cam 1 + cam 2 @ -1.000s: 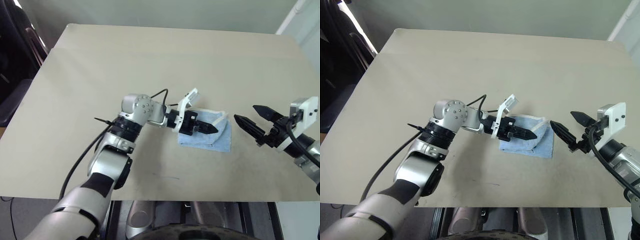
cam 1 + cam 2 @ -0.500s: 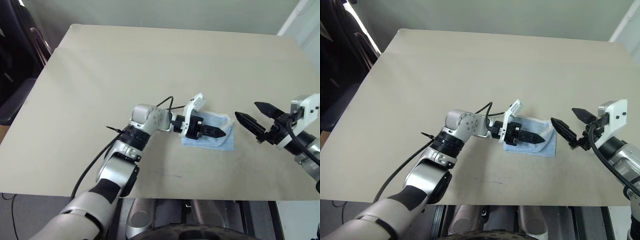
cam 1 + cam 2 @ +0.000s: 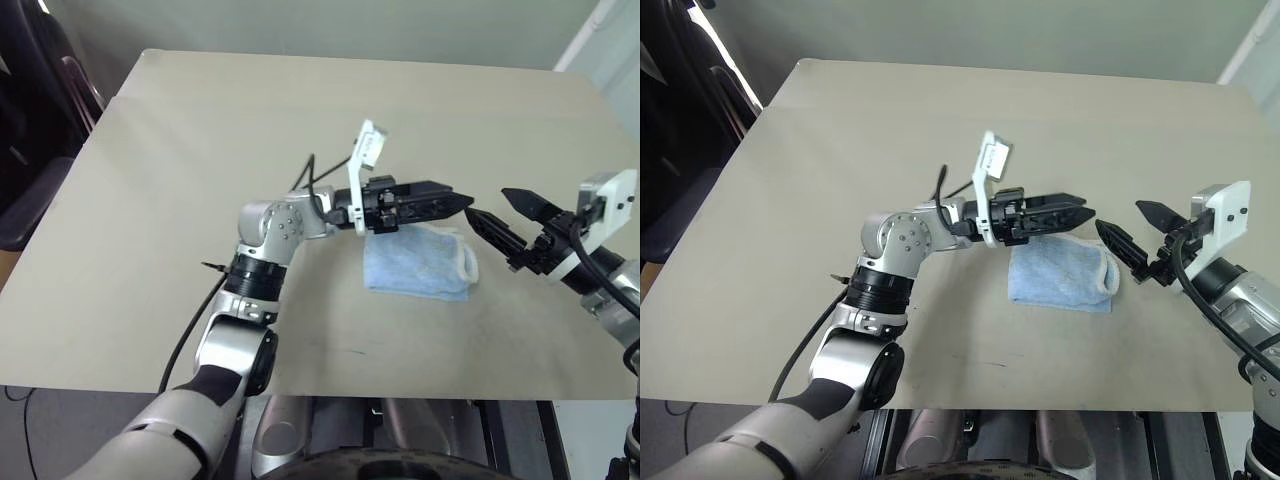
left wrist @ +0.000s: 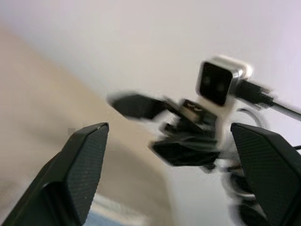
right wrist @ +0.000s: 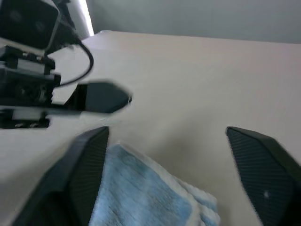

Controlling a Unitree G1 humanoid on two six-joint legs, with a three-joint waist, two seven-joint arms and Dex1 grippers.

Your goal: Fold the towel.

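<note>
Now left claw [image 3: 452, 202] lifted off folded towel [image 3: 420, 262], spread apart, right claw [image 3: 508, 222] apart.

A beige table [image 3: 200, 150] carries the folded light blue towel [image 3: 415, 265], lying flat near its front edge.

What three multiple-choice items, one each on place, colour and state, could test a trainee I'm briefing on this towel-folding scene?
1. Where is the light blue terry-cloth towel?
A. Lying on the beige table
B. Hanging from a gripper
C. On the floor

2. What colour is the towel's hem?
A. Red
B. Whitish
C. Black

3. How is the left gripper?
A. Shut on the towel
B. Open, raised off the towel
C. Pressed flat on the table

Answers: 1 A, it rests folded on the tabletop; 2 B, a pale edge shows; 3 B, its fingers stand apart above the cloth.
</note>
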